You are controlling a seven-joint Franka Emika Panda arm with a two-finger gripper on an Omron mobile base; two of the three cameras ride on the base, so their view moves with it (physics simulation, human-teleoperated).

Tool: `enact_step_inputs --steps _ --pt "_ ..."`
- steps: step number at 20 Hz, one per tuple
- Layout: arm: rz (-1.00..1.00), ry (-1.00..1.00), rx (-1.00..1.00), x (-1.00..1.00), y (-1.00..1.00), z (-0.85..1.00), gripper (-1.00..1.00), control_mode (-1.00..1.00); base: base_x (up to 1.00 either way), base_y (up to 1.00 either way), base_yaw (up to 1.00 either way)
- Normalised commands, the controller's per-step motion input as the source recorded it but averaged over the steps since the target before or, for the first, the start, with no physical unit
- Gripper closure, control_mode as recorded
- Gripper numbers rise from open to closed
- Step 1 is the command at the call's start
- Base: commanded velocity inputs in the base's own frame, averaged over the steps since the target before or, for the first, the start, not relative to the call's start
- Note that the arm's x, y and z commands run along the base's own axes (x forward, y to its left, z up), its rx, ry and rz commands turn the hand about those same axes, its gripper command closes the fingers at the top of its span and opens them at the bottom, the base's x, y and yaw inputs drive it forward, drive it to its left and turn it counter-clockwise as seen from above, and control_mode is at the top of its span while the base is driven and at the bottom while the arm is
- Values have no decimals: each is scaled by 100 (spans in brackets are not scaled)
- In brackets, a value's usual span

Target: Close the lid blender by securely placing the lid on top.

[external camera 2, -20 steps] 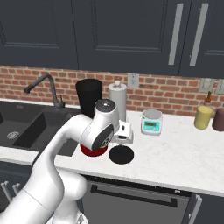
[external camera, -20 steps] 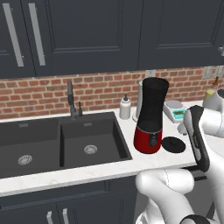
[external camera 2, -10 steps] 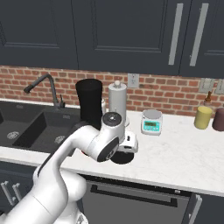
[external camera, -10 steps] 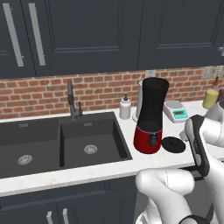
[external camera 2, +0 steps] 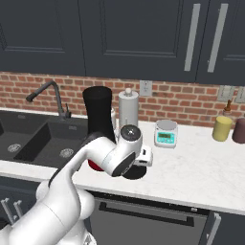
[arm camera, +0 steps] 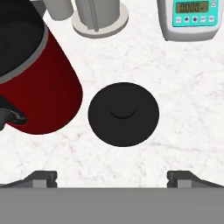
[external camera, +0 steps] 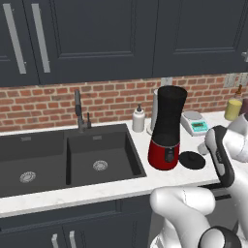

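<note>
Dark fingers rise at the bottom of the hand view, spread wide apart and released, with nothing between them; the gripper hangs above the lid without touching it. Taking the blender as the landmark: the lid lies flat on the white marble tabletop just beside the blender's red base, apart from it by a thin strip of bare marble in the hand view, its slightly raised centre facing up. The blender stands upright on the tabletop, glossy red base below, black knob on the front, tall black jar above, and the jar's top is open. In the left base view the lid sits to the right of the blender base, toward the front edge of the tabletop. Behind the blender, near the brick wall, stands a grey cylindrical holder, and a small white bottle stands to the blender's left near the sink. A white-and-teal scale rests on the tabletop to the blender's right, farther back than the lid. The black double sink lies to the blender's left, with a dark faucet behind it. A yellow jar stands well apart to the right.
</note>
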Motion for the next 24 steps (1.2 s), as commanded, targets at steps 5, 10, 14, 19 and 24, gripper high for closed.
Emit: enact_step_inputs --steps 5,10,14,19,24 --pt "11 4 0 21 0 -14 -100 -100 0 0 0" --pt "11 1 0 15 0 -19 -100 -100 0 0 0" --pt "10 0 0 12 0 -21 -100 -100 0 0 0" --pt "10 0 0 15 0 -21 -100 -100 0 0 0" --pt "8 0 0 17 0 -24 -100 -100 0 0 0"
